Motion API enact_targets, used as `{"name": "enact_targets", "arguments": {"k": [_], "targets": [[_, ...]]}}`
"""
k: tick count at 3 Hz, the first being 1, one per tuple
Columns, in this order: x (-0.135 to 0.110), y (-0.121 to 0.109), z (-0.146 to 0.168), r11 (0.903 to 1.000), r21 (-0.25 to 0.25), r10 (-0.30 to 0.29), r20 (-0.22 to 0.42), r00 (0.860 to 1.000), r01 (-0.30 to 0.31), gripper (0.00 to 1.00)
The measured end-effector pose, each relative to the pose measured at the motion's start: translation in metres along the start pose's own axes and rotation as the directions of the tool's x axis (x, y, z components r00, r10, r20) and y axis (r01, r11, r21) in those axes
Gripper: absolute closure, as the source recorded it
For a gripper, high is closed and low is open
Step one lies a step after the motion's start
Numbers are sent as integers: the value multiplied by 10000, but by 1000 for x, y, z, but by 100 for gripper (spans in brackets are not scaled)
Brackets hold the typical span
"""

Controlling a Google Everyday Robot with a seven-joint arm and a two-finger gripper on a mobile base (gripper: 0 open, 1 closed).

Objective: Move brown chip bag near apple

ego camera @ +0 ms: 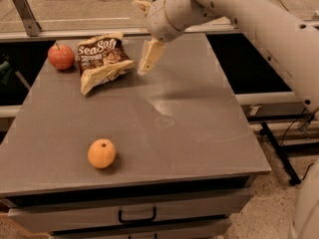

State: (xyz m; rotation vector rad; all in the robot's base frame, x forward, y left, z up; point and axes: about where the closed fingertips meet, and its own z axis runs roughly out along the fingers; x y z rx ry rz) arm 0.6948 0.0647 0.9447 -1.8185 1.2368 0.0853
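The brown chip bag (102,59) lies on the grey table (194,128) at the back left, with white "Sea Salt" lettering and a tan lower edge. The red apple (61,57) sits just left of it, a small gap apart. My gripper (140,38) is open and empty, just right of the bag and lifted off it. One finger (150,57) points down toward the table beside the bag's right edge. The other finger (141,5) sticks out higher up.
An orange fruit (101,153) sits near the table's front left. A drawer with a black handle (137,216) is below the front edge. A glass rail runs behind the table. My arm crosses the upper right.
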Motion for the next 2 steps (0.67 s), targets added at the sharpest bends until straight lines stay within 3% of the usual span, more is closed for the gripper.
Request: {"name": "enact_targets", "arguments": {"k": [1, 2], "targets": [[33, -22, -92, 9735, 916, 2099, 54, 9777, -2095, 0], [33, -22, -91, 9739, 902, 2085, 53, 9780, -2081, 0]]}}
